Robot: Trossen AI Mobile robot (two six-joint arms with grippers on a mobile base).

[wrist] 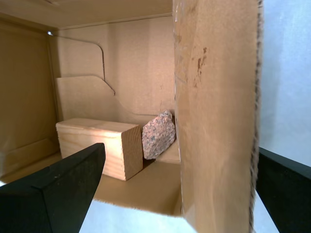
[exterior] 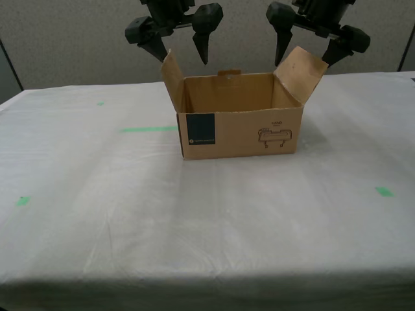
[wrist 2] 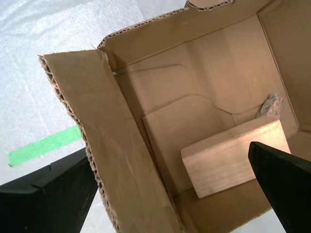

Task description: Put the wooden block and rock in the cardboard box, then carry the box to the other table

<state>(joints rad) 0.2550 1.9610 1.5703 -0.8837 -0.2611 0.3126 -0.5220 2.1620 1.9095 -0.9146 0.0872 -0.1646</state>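
wide bare cover (exterior: 194,233) surrounds the cardboard box (exterior: 240,133); my first gripper (exterior: 317,44) and second gripper (exterior: 179,45) straddle its side flaps, released.

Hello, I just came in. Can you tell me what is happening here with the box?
The cardboard box stands on the table with the whitish cover. The wooden block and the rock are already inside it. My first tool and my second tool are both open, each straddling one side flap of the box. Neither is closed on the flap.
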